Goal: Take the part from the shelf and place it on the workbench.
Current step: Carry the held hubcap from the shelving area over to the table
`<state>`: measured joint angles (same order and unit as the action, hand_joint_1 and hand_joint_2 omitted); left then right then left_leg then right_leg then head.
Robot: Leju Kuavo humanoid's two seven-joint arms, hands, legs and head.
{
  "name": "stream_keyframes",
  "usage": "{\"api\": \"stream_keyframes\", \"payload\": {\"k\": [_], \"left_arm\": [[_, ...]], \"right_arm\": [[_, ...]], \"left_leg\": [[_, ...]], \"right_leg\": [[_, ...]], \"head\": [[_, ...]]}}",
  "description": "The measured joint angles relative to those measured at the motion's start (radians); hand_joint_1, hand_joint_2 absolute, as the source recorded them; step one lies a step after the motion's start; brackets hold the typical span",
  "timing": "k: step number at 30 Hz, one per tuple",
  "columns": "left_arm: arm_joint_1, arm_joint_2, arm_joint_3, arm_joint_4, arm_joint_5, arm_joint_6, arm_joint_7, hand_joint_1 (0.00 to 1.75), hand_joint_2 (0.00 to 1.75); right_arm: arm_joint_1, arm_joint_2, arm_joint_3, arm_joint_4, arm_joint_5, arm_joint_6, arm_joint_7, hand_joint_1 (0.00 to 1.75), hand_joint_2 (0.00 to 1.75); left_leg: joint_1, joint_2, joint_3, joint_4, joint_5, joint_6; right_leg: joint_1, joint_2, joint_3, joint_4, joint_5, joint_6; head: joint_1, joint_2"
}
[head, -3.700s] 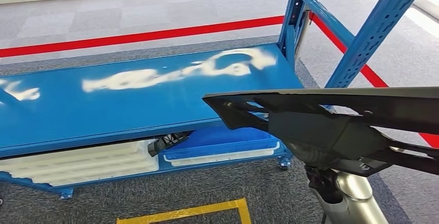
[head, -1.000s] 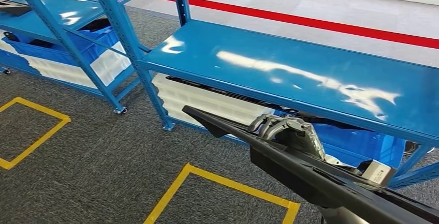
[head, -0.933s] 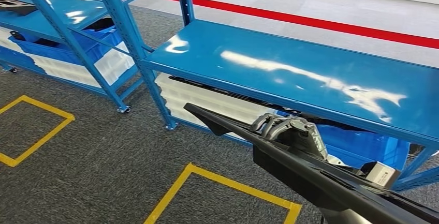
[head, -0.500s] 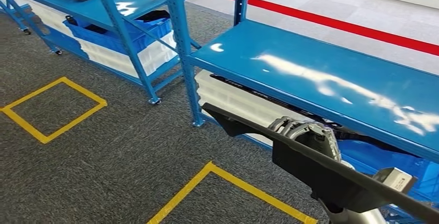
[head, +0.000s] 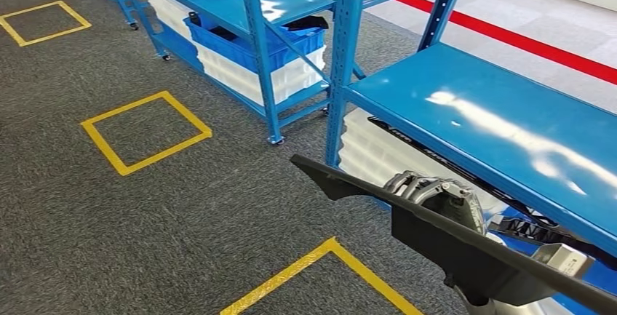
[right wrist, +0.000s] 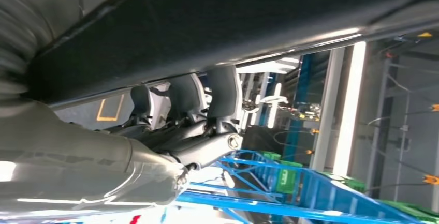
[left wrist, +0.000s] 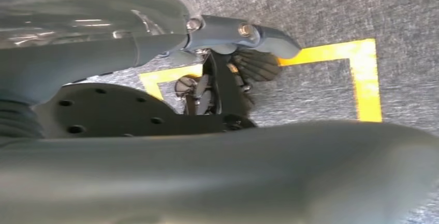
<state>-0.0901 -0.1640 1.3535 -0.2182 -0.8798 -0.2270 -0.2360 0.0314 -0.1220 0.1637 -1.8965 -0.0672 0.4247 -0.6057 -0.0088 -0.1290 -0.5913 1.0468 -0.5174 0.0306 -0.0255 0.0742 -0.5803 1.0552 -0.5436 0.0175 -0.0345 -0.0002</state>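
1. While gripped from beneath by the right hand (head: 436, 193), fingers curled up over its far edge: long black part (head: 444, 238), lower right of the head view, running from a pointed tip at centre down toward the near right corner; carried in the air above the carpet, near edge of the blue workbench top just beyond it, not touching.
2. Right hand, wrist view (right wrist: 186, 105): fingers pressed against the underside of the part (right wrist: 217, 22), clamped on it.
3. Left hand (left wrist: 228, 87): dark fingers open above grey carpet and yellow tape; blurred; nothing seen in it.
4. Workbench (head: 509, 122): glossy blue top, right side, bare and reflective; near edge slanting from the blue upright at centre toward the right border; white trays (head: 378, 151) stacked beneath.
5. Shelf (head: 240, 2): blue frame, far left to centre; black item lying on its upper level; blue bin (head: 255, 42) above white trays on the lower level; castors at the feet.
6. Carpet (head: 145, 235): grey, broad open stretch left and near; yellow tape square (head: 145, 132) at left, a second yellow corner near centre.
7. Red floor line (head: 524, 42): far right, beyond the workbench.
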Motion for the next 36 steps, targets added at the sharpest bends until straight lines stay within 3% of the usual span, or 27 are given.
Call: {"api": "stream_keyframes", "payload": {"k": [1,3,5,7,8,9,10,12,14,16,17,19,20,22,23,24,25,27,29,31,32,34,36], "left_arm": [[0.002,0.001,0.0,0.0,0.0,-0.001,-0.003,0.0,1.75],[0.002,0.002,0.0,0.0,0.001,-0.006,-0.01,0.0,1.75],[-0.003,0.003,0.0,0.0,0.002,-0.014,-0.02,0.0,1.75],[-0.005,0.003,-0.001,0.0,0.002,-0.02,-0.024,0.0,1.75],[-0.005,0.003,-0.001,0.0,0.002,-0.021,-0.024,0.0,1.75],[-0.003,0.003,-0.001,0.0,0.003,-0.022,-0.024,0.0,1.75],[-0.002,0.003,-0.001,0.0,0.003,-0.023,-0.024,0.0,1.75],[-0.003,0.003,-0.001,0.0,0.003,-0.025,-0.025,0.0,1.75],[-0.006,0.003,-0.001,0.0,0.005,-0.026,-0.026,0.0,1.75],[-0.004,0.003,-0.001,0.0,0.012,-0.026,-0.026,0.0,1.75],[-0.002,0.002,-0.001,0.0,0.016,-0.025,-0.027,0.0,1.75],[-0.001,0.001,0.0,0.0,0.02,-0.025,-0.027,0.0,1.75],[-0.003,0.0,0.0,0.0,0.021,-0.024,-0.026,0.0,1.75],[-0.005,-0.002,0.0,0.0,0.022,-0.022,-0.023,0.0,1.75],[-0.004,-0.003,0.0,0.0,0.023,-0.02,-0.022,0.0,1.75],[-0.002,-0.003,0.0,0.0,0.026,-0.018,-0.021,0.0,1.75],[0.0,-0.003,0.0,0.0,0.029,-0.017,-0.02,0.0,1.75],[0.002,-0.004,0.0,0.0,0.034,-0.014,-0.018,0.0,1.75],[0.001,-0.004,0.001,0.0,0.036,-0.012,-0.015,0.0,1.75],[0.005,-0.004,0.001,0.0,0.036,-0.011,-0.013,0.0,1.75],[0.008,-0.004,0.002,0.0,0.037,-0.011,-0.013,0.0,1.75],[0.009,-0.004,0.002,0.0,0.038,-0.012,-0.013,0.0,1.75],[0.004,-0.004,0.003,0.0,0.039,-0.014,-0.013,0.0,1.75]], "right_arm": [[-0.002,0.0,-0.001,-0.002,0.0,0.0,-0.001,1.75,1.75],[-0.004,0.001,-0.002,-0.01,0.002,0.001,-0.004,1.75,1.75],[-0.006,0.001,-0.002,-0.019,0.006,0.001,-0.007,1.75,1.75],[-0.008,0.001,-0.003,-0.026,0.012,0.001,-0.007,1.75,1.75],[-0.011,0.001,-0.002,-0.029,0.014,0.001,-0.007,1.75,1.75],[-0.014,0.001,-0.002,-0.031,0.015,0.001,-0.006,1.75,1.75],[-0.017,0.001,-0.001,-0.034,0.015,0.001,-0.004,1.75,1.75],[-0.026,0.001,0.004,-0.039,0.015,0.001,0.0,1.75,1.75],[-0.032,0.002,0.008,-0.041,0.015,0.001,0.004,1.75,1.75],[-0.038,0.004,0.016,-0.042,0.016,0.001,0.008,1.75,1.75],[-0.041,0.005,0.02,-0.042,0.016,0.002,0.01,1.75,1.75],[-0.047,0.007,0.026,-0.044,0.017,0.003,0.012,1.75,1.75],[-0.047,0.007,0.027,-0.043,0.017,0.004,0.013,1.75,1.75],[-0.046,0.007,0.03,-0.042,0.016,0.005,0.014,1.75,1.75],[-0.046,0.007,0.032,-0.041,0.016,0.005,0.014,1.75,1.75],[-0.046,0.007,0.034,-0.041,0.015,0.005,0.014,1.75,1.75],[-0.046,0.007,0.035,-0.041,0.015,0.005,0.014,1.75,1.75],[-0.047,0.007,0.036,-0.041,0.015,0.005,0.014,1.75,1.75],[-0.045,0.007,0.038,-0.044,0.014,0.005,0.015,1.75,1.75],[-0.046,0.006,0.04,-0.048,0.013,0.004,0.017,1.75,1.75],[-0.048,0.006,0.041,-0.05,0.013,0.004,0.018,1.75,1.75],[-0.05,0.007,0.043,-0.057,0.011,0.002,0.02,1.75,1.75],[-0.051,0.007,0.045,-0.063,0.008,0.0,0.025,1.75,1.75]], "left_leg": [[0.001,-0.001,-0.002,0.001,-0.001,-0.004],[-0.001,0.039,-0.017,0.034,-0.022,-0.014],[0.002,0.097,-0.07,0.138,-0.071,-0.027],[0.011,0.116,-0.136,0.256,-0.107,-0.037],[0.015,0.119,-0.15,0.276,-0.101,-0.04],[0.017,0.123,-0.144,0.256,-0.076,-0.041],[0.018,0.131,-0.12,0.199,-0.038,-0.039],[0.007,0.178,-0.062,0.073,0.019,-0.028],[-0.007,0.215,-0.041,0.019,0.027,-0.015],[-0.011,0.2,-0.041,0.011,0.025,-0.006],[-0.009,0.188,-0.035,0.003,0.026,-0.001],[-0.003,0.163,-0.02,-0.012,0.029,0.011],[-0.002,0.15,-0.015,-0.014,0.028,0.016],[-0.003,0.12,-0.012,-0.014,0.026,0.021],[-0.004,0.105,-0.01,-0.014,0.024,0.021],[-0.004,0.089,-0.006,-0.013,0.021,0.021],[-0.003,0.074,-0.001,-0.012,0.018,0.019],[-0.003,0.044,0.007,-0.006,0.009,0.011],[-0.002,0.02,0.004,0.001,0.003,0.002],[0.002,0.0,-0.002,0.002,0.003,-0.005],[0.002,0.005,-0.004,0.005,-0.001,-0.008],[0.0,0.052,-0.024,0.05,-0.027,-0.018],[0.004,0.105,-0.089,0.174,-0.084,-0.028]], "right_leg": [[0.0,-0.012,0.003,-0.001,0.0,-0.004],[-0.003,-0.038,0.011,-0.004,-0.004,-0.014],[-0.004,-0.068,0.019,-0.005,-0.011,-0.022],[-0.003,-0.099,0.028,-0.005,-0.019,-0.023],[-0.004,-0.113,0.033,-0.005,-0.024,-0.022],[-0.004,-0.126,0.04,-0.005,-0.029,-0.021],[-0.004,-0.139,0.048,-0.005,-0.035,-0.019],[-0.002,-0.161,0.062,-0.007,-0.046,-0.012],[0.002,-0.182,0.069,-0.012,-0.053,-0.002],[0.004,-0.204,0.079,-0.021,-0.058,0.008],[0.002,-0.198,0.086,-0.021,-0.064,0.013],[0.001,-0.145,0.072,0.034,-0.1,0.015],[0.001,-0.111,0.045,0.091,-0.128,0.013],[0.002,-0.082,-0.031,0.215,-0.17,0.011],[0.002,-0.079,-0.057,0.244,-0.165,0.012],[0.003,-0.077,-0.066,0.236,-0.14,0.012],[0.002,-0.073,-0.057,0.191,-0.096,0.013],[-0.002,-0.039,-0.017,0.067,-0.015,0.014],[-0.003,-0.006,0.005,0.006,0.006,0.012],[-0.002,-0.011,0.009,-0.001,-0.001,0.004],[-0.002,-0.022,0.012,-0.003,-0.001,-0.001],[-0.005,-0.048,0.02,-0.007,-0.004,-0.012],[-0.002,-0.078,0.026,-0.007,-0.01,-0.019]], "head": [[0.0,0.0],[-0.001,0.0],[-0.001,0.0],[-0.001,0.0],[-0.001,0.0],[-0.001,0.0],[-0.001,0.0],[-0.001,0.0],[-0.001,0.0],[-0.001,0.0],[-0.001,0.0],[0.0,0.0],[0.001,0.0],[0.001,0.0],[0.001,0.0],[0.001,0.0],[0.001,0.0],[0.001,0.0],[0.001,0.0],[0.001,0.0],[0.001,0.0],[0.0,0.0],[0.0,0.0]]}}
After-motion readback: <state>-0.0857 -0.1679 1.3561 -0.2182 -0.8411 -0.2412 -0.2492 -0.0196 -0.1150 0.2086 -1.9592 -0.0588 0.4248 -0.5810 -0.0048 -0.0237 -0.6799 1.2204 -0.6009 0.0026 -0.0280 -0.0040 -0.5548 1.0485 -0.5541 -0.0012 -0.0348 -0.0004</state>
